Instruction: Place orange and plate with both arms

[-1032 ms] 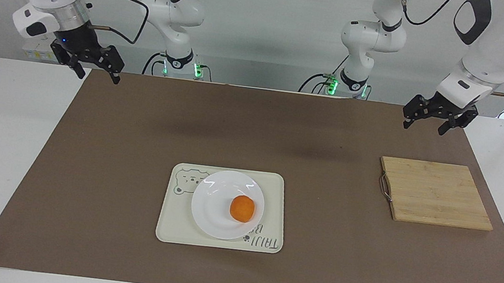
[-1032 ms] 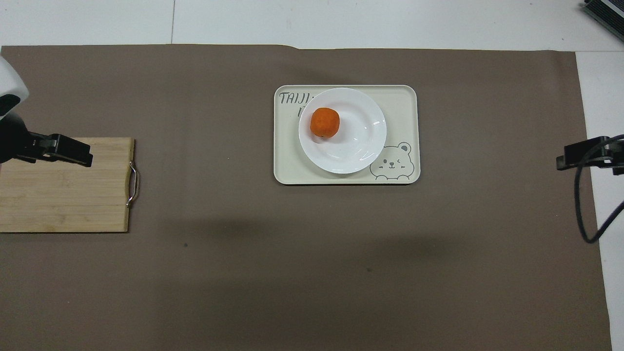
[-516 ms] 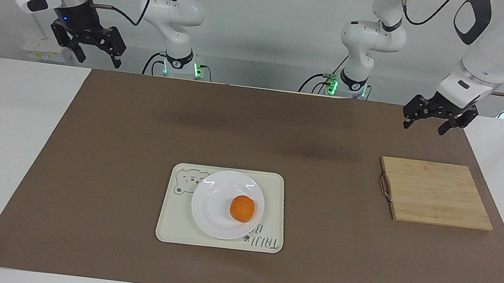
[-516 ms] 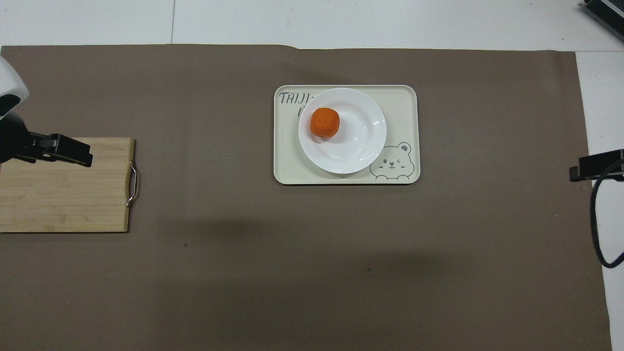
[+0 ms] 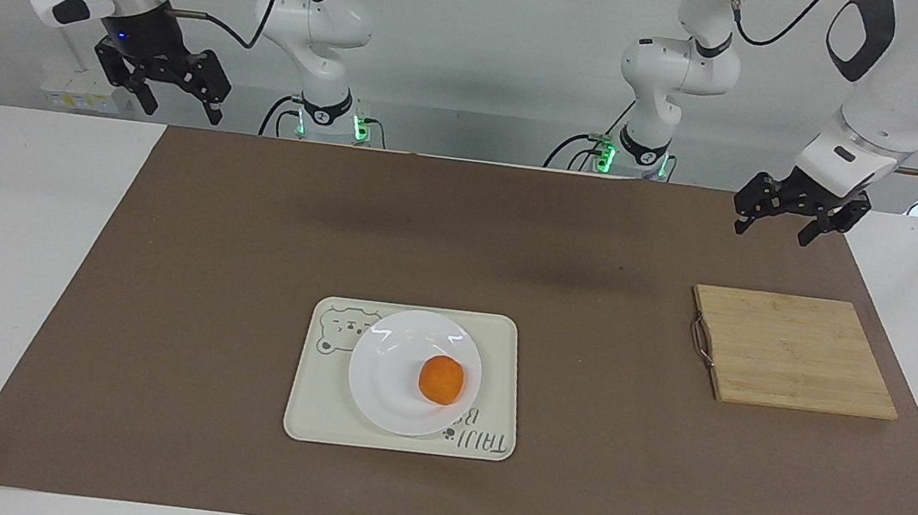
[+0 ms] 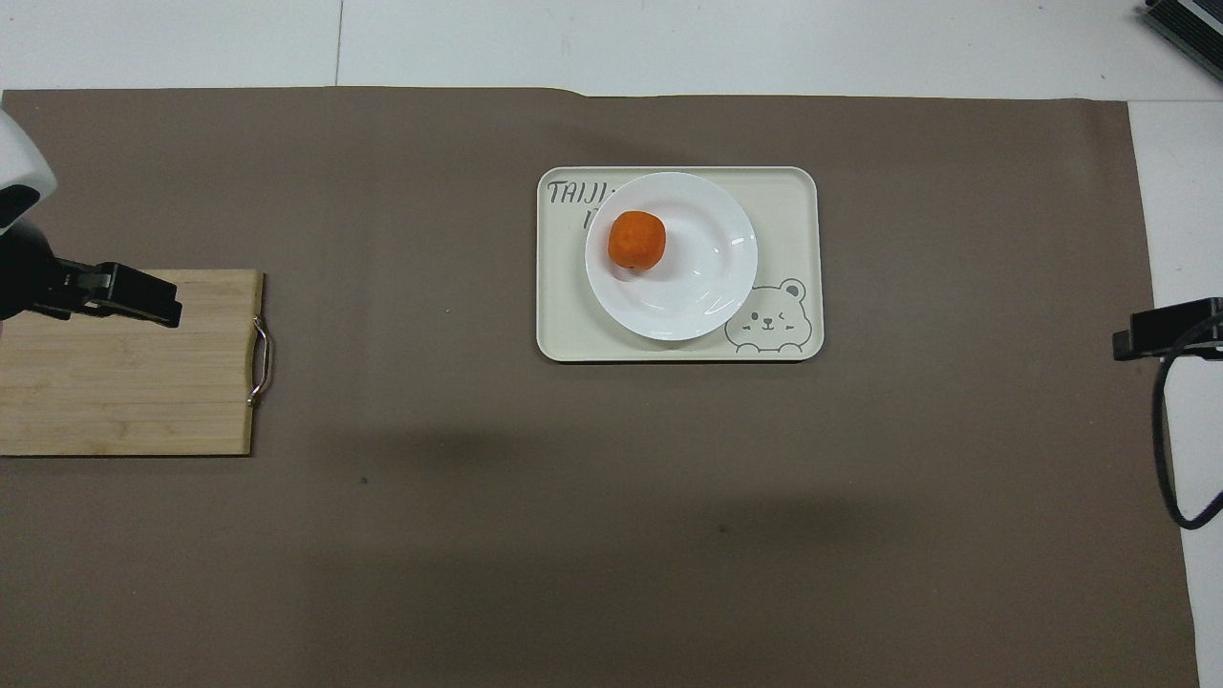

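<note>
Orange [image 5: 441,379] sitting on white plate [image 5: 388,388], plate on bear-print tray [image 5: 496,383] mid-mat. Left gripper [image 5: 777,223] up over mat edge by cutting board [image 5: 794,352], fingers apart, empty. Right gripper [image 5: 177,103] raised at its end, also apart, empty.

A white worktop [image 5: 9,258] was covered by a brown mat [image 5: 255,226]; a plain pale wall [image 5: 493,37] was seen.

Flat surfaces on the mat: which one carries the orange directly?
The white plate; the orange sits on it. The bear tray carries only the plate, the cutting board nothing.
</note>
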`<state>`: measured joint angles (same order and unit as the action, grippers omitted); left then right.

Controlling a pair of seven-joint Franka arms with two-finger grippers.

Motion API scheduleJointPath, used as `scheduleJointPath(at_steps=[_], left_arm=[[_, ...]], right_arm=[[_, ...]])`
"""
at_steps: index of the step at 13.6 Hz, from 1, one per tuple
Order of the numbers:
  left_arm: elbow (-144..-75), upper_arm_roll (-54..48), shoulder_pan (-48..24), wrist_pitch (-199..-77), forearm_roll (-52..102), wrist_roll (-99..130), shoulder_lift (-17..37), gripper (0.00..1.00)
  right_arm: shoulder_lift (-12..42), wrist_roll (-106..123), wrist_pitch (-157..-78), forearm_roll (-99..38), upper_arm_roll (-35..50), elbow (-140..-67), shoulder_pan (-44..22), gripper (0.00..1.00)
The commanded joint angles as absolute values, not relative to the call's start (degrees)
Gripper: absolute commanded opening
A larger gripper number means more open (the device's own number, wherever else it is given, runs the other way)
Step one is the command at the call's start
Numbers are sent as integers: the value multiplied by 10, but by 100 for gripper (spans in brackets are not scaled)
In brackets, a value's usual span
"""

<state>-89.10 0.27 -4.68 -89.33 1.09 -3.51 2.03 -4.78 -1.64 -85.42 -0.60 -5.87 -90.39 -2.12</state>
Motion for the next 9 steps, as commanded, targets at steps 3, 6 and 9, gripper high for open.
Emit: scheduleJointPath(at_steps=[3,6,9], left_arm=[[-893,-1,-40,-886,2,-40,15,100],[-893,-1,-40,-886,2,-40,15,100],[-893,-1,-40,-886,2,-40,15,100]], right_arm=[[-74,-24,-882,33,-51,-940,-27,100],[-74,-22,-882,31,-49,-940,-26,100],[-76,10,-875,29,-48,-941,-27,100]])
